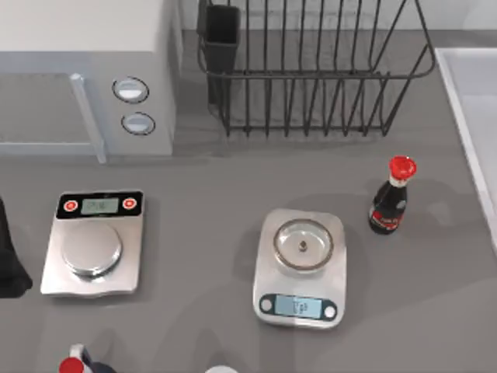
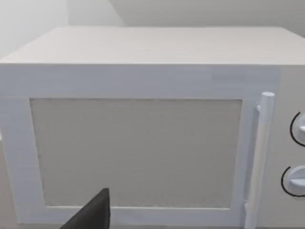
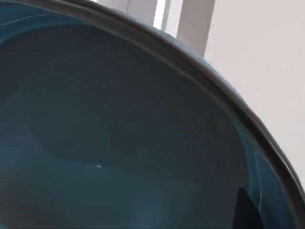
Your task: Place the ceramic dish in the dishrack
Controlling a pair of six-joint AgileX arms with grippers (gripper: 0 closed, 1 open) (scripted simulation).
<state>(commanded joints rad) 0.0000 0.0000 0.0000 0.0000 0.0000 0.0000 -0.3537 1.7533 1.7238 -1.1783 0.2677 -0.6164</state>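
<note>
Teal-blue glazed ceramic dish (image 3: 119,143) with a dark rim sits close before the right wrist camera; I cannot tell whether the right gripper pinches it. Right of the white microwave (image 1: 85,70) on the top view's left stands the black wire dishrack (image 1: 311,70), bare between its bars. Left arm (image 1: 9,256) waits by the table's left edge, in front of the microwave, state unclear.

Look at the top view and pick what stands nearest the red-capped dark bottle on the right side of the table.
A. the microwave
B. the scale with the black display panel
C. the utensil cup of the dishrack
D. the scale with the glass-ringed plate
D: the red-capped bottle stands just right of the scale with the glass-ringed plate, while the other things lie farther off.
</note>
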